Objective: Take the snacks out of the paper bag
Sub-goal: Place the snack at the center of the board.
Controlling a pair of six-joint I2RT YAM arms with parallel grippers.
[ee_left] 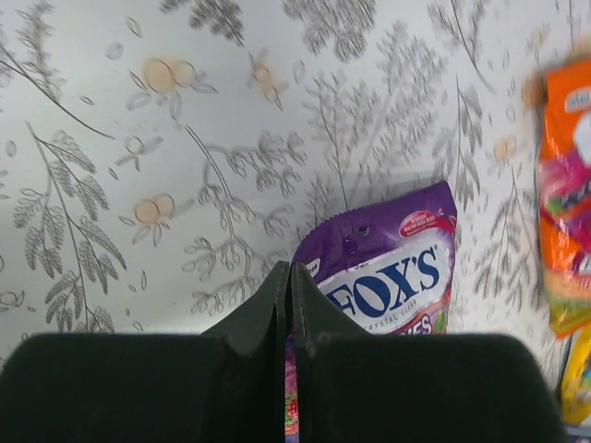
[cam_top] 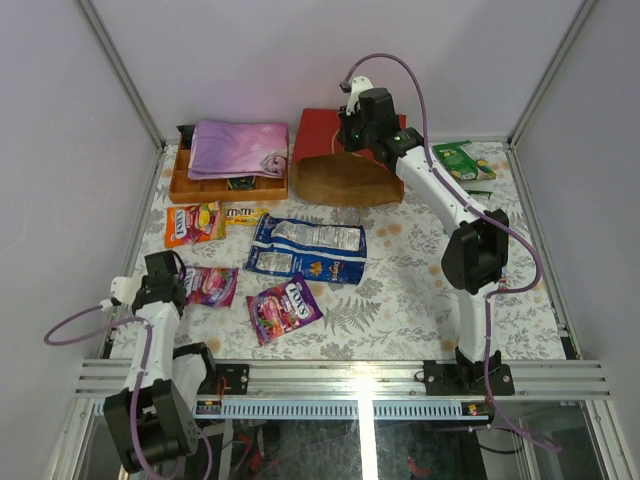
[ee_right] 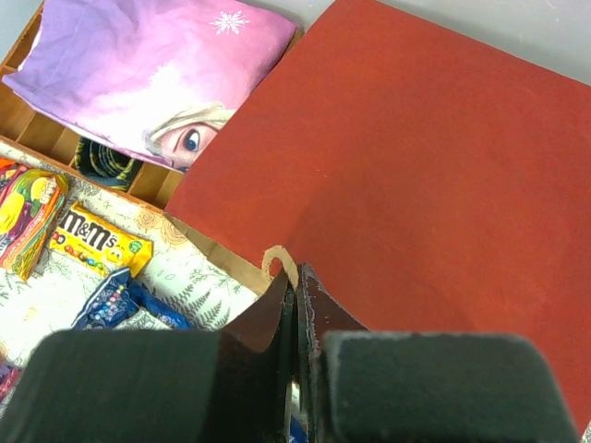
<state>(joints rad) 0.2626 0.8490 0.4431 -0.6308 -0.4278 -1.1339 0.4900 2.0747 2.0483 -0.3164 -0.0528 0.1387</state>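
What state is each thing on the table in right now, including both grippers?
paper bag: on its side, mouth open toward the arms.
right gripper: shut, tips at the bag's loop handle.
left gripper: shut, holding a purple Fox's packet.
blue chip bag: out, flat on the table.
green packet: out, right of the bag.
wooden box: open-topped, folded purple cloth lying on it.

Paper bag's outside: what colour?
The paper bag is red outside, clearest in the right wrist view.
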